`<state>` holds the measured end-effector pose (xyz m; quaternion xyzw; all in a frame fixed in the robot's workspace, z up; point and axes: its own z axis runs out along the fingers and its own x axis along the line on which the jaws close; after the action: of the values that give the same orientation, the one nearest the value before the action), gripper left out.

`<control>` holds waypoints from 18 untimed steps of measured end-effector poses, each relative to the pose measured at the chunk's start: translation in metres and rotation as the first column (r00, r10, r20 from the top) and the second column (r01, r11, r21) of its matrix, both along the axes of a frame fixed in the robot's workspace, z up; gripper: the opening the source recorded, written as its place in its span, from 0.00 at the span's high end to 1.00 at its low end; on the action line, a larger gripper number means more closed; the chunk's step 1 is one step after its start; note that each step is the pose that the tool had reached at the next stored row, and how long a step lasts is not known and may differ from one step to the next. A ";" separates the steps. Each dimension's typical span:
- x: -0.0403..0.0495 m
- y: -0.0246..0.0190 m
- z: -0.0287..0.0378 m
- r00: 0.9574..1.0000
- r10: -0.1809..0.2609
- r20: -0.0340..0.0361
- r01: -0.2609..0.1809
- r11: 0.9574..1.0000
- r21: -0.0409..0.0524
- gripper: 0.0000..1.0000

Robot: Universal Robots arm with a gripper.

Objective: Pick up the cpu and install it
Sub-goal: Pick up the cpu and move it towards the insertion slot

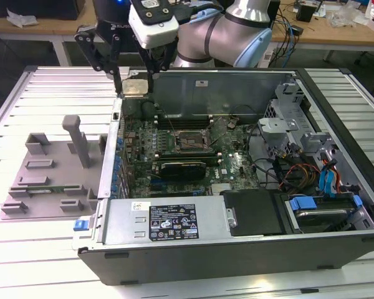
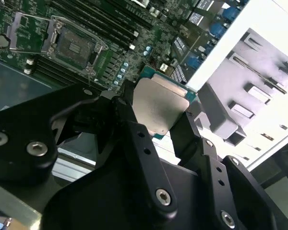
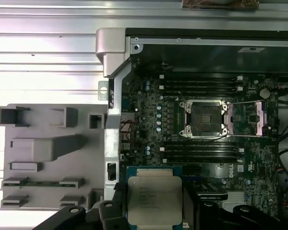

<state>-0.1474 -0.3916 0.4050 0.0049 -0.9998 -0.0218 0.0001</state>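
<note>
The cpu (image 1: pixel 136 86), a small square chip with a silvery top and green rim, hangs in the air between the fingers of my gripper (image 1: pixel 135 81), which is shut on it. In the exterior view it is above the far corner of the open computer case at that view's left. Both wrist views show the cpu (image 2: pixel 161 108) (image 3: pixel 153 199) clamped at two opposite edges by the black fingers (image 2: pixel 129 122) (image 3: pixel 116 201). The open cpu socket (image 1: pixel 190 142) (image 2: pixel 72 45) (image 3: pixel 205 117) sits in the middle of the green motherboard (image 1: pixel 234 168), its frame swung aside, some way from the chip.
A grey fixture tray (image 1: pixel 50 168) (image 3: pixel 43 153) with an upright post lies beside the case at the exterior view's left and carries a thin green memory stick (image 3: pixel 43 182). Inside the case are a power supply (image 1: pixel 168 218), drive cages (image 1: pixel 287 118) and loose cables (image 1: pixel 293 171).
</note>
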 end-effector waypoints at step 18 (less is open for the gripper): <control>0.0569 0.0000 -0.0067 1.000 0.000 -0.010 0.000 1.000 0.000 0.45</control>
<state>-0.0905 -0.3915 0.3983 0.0048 -0.9997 -0.0218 0.0049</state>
